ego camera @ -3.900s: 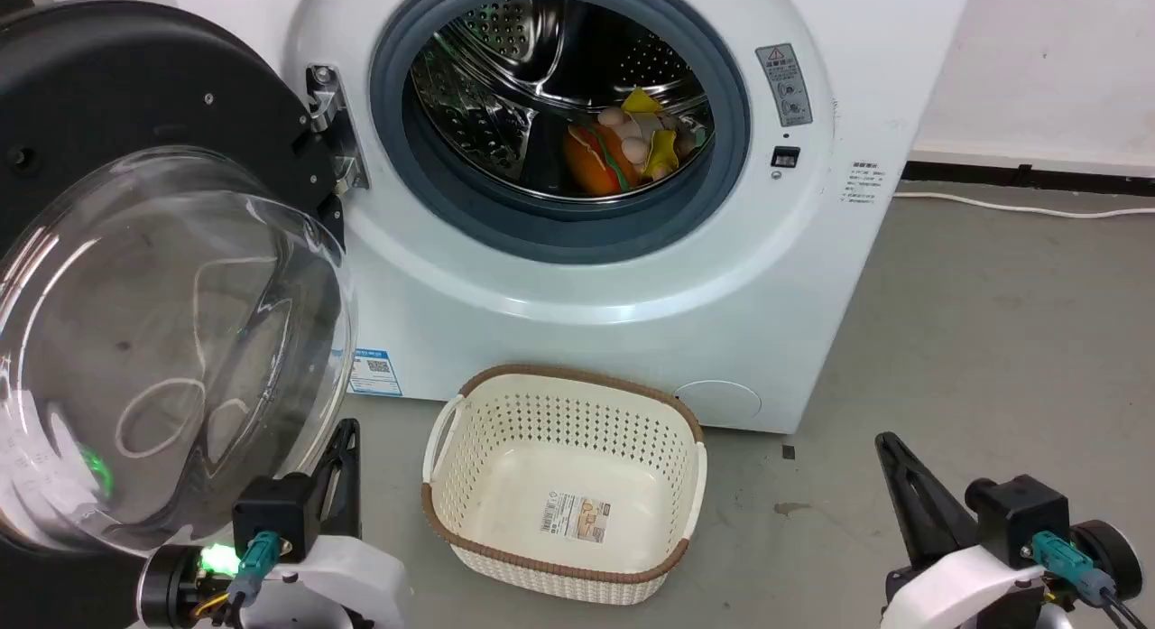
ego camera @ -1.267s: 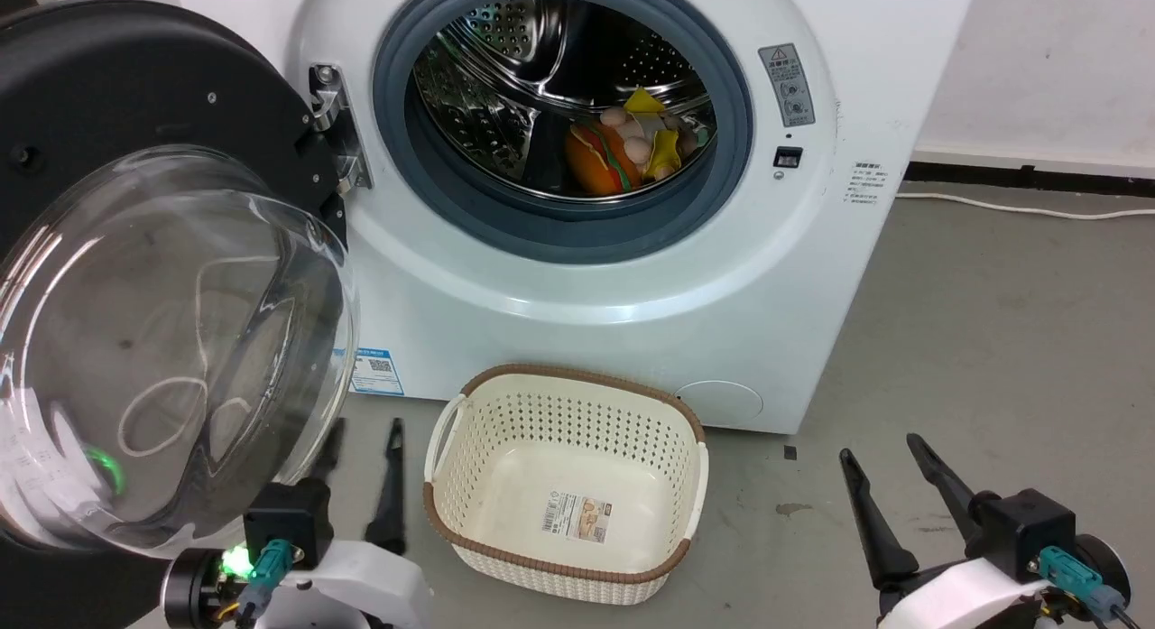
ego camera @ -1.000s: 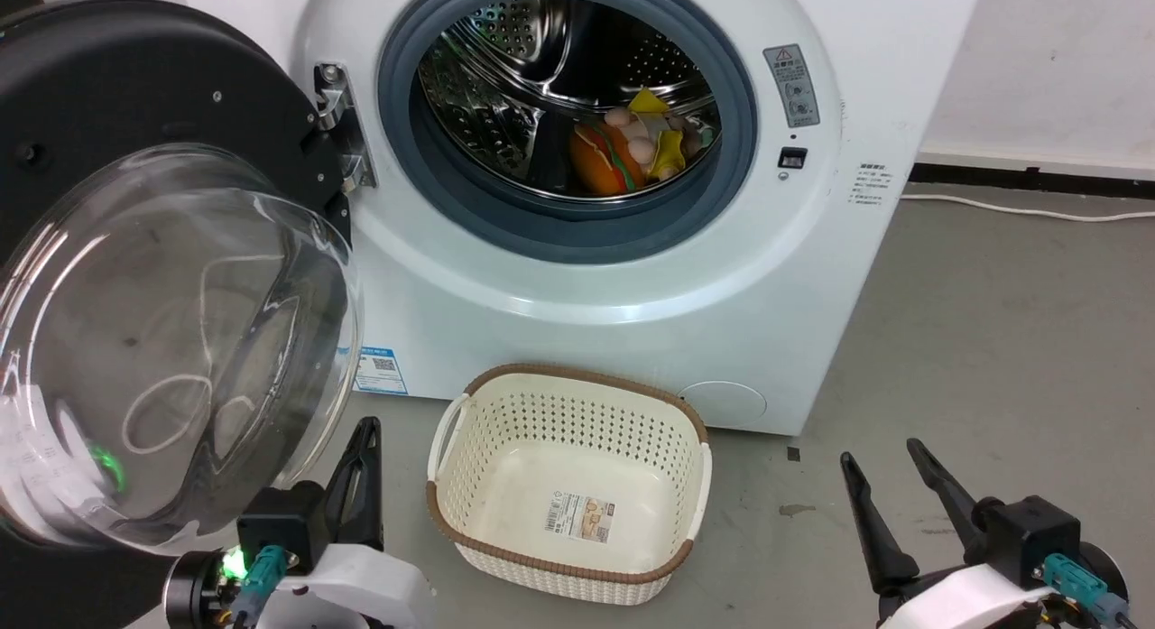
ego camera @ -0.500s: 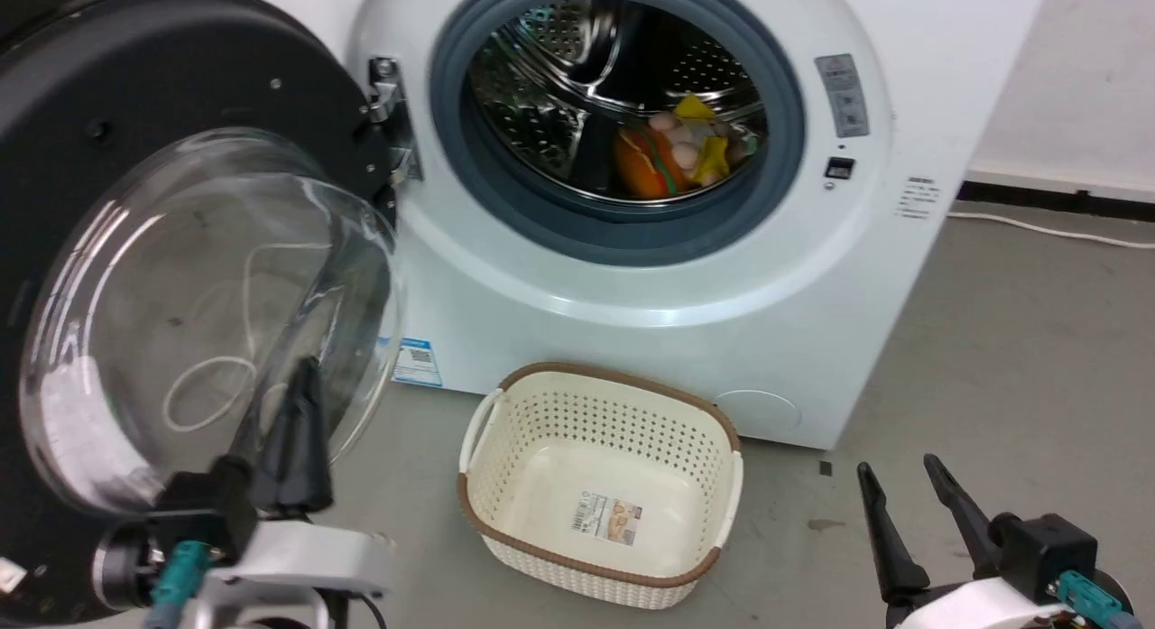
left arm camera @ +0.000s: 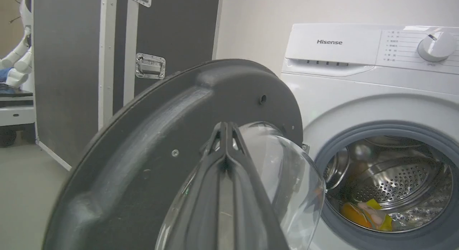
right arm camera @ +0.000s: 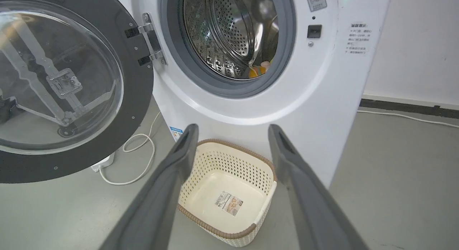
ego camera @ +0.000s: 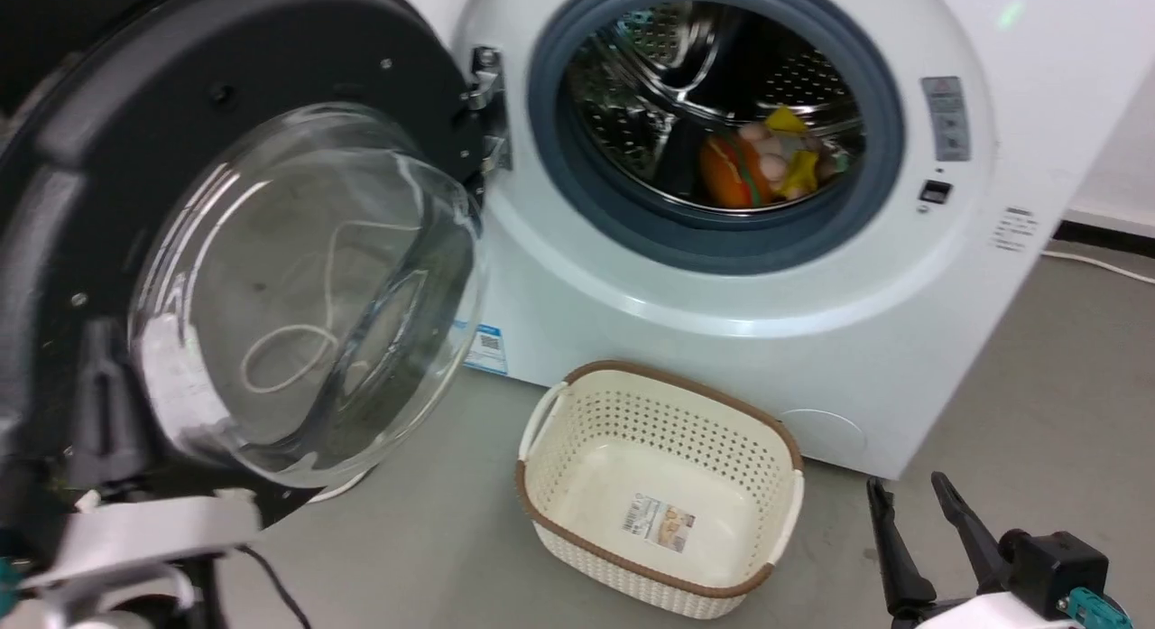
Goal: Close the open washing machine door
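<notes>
The door (ego camera: 307,286) stands wide open, left of the washing machine (ego camera: 722,340). The left gripper (left arm camera: 226,125) has its fingers pressed together, empty, close before the door's glass. The right gripper (right arm camera: 231,130) has its fingers spread, holding nothing.

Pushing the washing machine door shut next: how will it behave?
The washing machine door probably swings stiffly about its metal hinge, not flexing. Its glossy glass bowl looks slippery; the black rim likely gives surer contact.

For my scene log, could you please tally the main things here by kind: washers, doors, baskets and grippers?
Washer: 1
Door: 1
Basket: 1
Grippers: 2, left gripper and right gripper
Total: 5
</notes>
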Robot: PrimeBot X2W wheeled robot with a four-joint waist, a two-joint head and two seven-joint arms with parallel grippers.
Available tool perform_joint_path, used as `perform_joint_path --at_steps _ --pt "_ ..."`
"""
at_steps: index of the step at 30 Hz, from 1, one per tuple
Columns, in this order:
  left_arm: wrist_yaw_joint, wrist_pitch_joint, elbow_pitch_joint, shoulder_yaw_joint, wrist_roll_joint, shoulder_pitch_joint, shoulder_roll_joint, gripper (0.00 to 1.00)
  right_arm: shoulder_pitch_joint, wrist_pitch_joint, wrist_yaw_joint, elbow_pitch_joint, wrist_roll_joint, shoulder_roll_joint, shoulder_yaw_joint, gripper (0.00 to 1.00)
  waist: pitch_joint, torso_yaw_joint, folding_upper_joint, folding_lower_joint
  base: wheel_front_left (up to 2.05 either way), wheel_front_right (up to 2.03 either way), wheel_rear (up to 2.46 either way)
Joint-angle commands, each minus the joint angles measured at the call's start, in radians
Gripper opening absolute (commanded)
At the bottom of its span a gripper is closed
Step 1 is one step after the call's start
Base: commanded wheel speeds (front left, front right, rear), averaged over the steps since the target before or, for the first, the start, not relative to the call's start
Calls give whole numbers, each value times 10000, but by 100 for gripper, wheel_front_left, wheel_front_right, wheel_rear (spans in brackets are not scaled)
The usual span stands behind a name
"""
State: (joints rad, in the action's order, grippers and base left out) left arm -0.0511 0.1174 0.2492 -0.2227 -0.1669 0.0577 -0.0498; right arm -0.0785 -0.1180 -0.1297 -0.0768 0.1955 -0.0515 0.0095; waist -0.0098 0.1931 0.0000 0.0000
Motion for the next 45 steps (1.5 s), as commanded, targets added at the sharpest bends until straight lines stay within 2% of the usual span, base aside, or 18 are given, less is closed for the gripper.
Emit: perform_joint_path --at_steps 1,9,13,17,21,28,34,39,45 --pt "-48 101 127 -265 -101 218 -6 0 -154 -98 -6 -47 99 6 -8 100 46 173 0 0 0 0 0" --pt "-75 268 -195 -2031 -444 917 -122 0 -121 -265 -6 -96 163 7 -123 100 349 621 0 0 0 0 0" --pt "-161 331 -689 -2545 -598 1245 -329 0 -98 -328 -6 -101 157 7 -190 100 516 730 0 0 0 0 0" --pt "-319 135 -1656 -2982 -759 1559 -790 0 -19 -372 -7 -63 78 8 -232 100 855 777 0 0 0 0 0" --pt "-294 -421 -2512 -3220 -843 1704 -1447 0 86 -328 -7 108 -42 8 -353 100 1288 752 0 0 0 0 0" --pt "255 -1615 -3415 -3108 -927 1657 -2472 0 104 -232 -7 405 -108 9 -526 100 1831 794 0 0 0 0 0" --pt "984 -2737 -3851 -2775 -1363 1629 -2910 0 40 -228 -8 511 -17 10 -598 100 1984 977 0 0 0 0 0" --pt "1442 -3621 -3791 -2216 -2171 1530 -3179 0 20 -310 -8 432 127 10 -687 100 1866 1262 0 0 0 0 0" --pt "1582 -4486 -3197 -862 -3814 1000 -3919 0 18 -514 -8 199 374 11 -705 100 1607 1564 0 0 0 0 0"
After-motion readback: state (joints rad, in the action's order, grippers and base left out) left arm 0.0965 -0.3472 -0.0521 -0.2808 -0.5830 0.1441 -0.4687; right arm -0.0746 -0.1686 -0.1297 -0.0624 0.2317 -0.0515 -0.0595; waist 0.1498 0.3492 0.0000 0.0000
